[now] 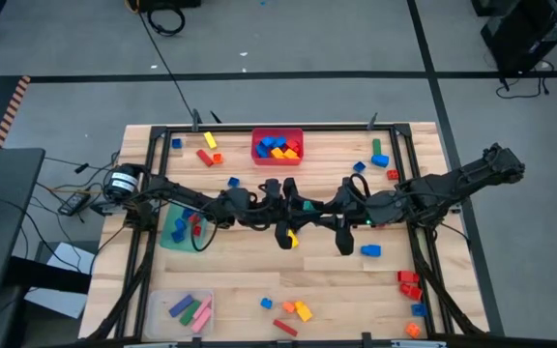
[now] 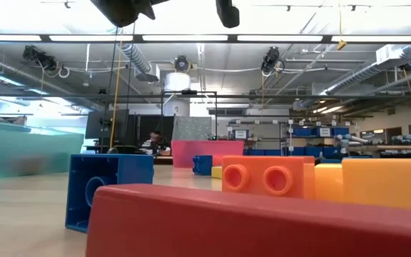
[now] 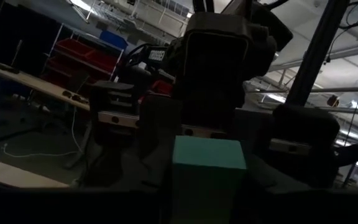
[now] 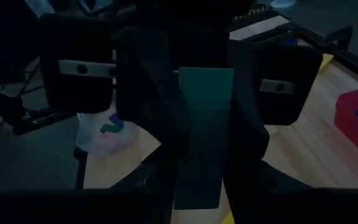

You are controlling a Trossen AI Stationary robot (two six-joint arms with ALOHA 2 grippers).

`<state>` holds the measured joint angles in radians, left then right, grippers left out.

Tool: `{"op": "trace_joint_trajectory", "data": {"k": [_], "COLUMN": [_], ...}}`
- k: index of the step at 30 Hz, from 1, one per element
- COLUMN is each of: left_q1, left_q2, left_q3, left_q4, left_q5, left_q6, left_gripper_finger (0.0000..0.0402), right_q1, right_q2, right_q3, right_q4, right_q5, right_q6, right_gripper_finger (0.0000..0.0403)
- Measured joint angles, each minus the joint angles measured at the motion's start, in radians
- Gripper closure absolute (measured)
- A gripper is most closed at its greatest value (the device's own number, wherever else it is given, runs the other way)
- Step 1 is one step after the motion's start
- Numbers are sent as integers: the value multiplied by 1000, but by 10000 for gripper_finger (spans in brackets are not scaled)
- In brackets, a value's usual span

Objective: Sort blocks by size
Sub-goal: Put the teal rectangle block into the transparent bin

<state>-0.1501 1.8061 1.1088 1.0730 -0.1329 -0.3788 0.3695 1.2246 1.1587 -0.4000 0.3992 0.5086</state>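
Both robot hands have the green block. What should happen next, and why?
Probably the left gripper should open its jaws. It and the right gripper both seem to clamp the same green block at mid-table, so one must let go before the block can be carried off.

glossy plastic blocks [image 2: 270, 178], pale wood table [image 1: 259, 280]

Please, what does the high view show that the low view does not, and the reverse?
Only the high view: the left gripper and right gripper meeting over mid-table at a green block, and the blue and yellow blocks inside the red bin.
Only the low view: a person in the room behind.
Both: the red bin, and the near red block, blue block, orange block and yellow block.
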Motion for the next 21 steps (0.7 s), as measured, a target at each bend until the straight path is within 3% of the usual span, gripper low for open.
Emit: {"op": "trace_joint_trajectory", "data": {"k": [10,15,21], "left_q1": [0,0,0], "left_q2": [1,2,-27], "left_q3": [0,0,0], "left_q4": [-1,-6,-57], "left_q5": [1,1,61], "left_q6": [28,20,43], "left_gripper_finger": [294,277,308], "right_q1": [0,0,0], "right_q2": [-1,-1,-1], "right_q3": [0,1,2], "right_q4": [-7,-25,-144], "right_q5": [-1,-1,-8], "right_q6": [-5,4,54], "right_gripper_finger": [277,230,170]}}
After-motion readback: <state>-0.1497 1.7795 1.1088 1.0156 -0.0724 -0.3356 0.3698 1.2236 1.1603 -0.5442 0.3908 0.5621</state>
